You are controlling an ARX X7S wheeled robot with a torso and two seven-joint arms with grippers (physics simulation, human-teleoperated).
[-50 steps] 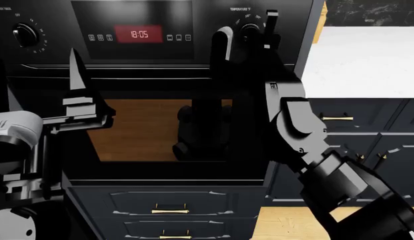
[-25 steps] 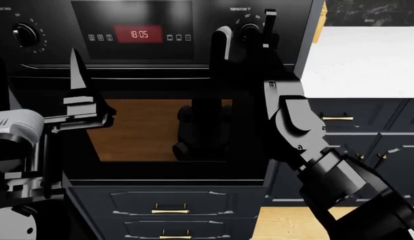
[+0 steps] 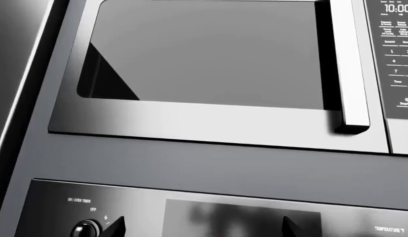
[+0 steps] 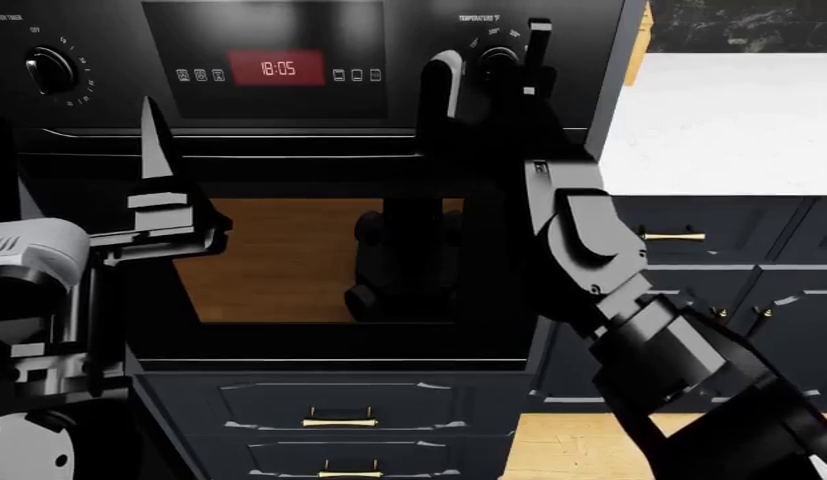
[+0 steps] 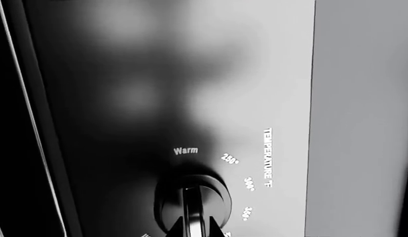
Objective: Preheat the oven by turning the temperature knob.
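Note:
The glossy black oven [image 4: 293, 250] fills the head view, with its red clock display [image 4: 277, 68] reading 18:05. The temperature knob [image 4: 500, 60] is at the panel's upper right. My right gripper [image 4: 493, 62] is at it, one finger on each side. In the right wrist view the knob [image 5: 192, 195] sits below the "Warm" mark, and the right gripper [image 5: 194, 229] has its tips pressed on either side of the knob's ridge. My left gripper [image 4: 69, 110] is open and empty, held upright in front of the oven's left side. In the left wrist view it [image 3: 204, 229] points at the panel.
A second knob [image 4: 50, 68], the timer, is at the panel's left; it also shows in the left wrist view [image 3: 85, 229]. A steel microwave [image 3: 210, 123] with a bar handle [image 3: 349, 64] sits above the oven. Navy drawers [image 4: 340, 420] lie below. A white counter [image 4: 733, 120] is to the right.
The right arm has shifted only very slightly, with its gripper staying at the temperature knob. The left arm has not moved.

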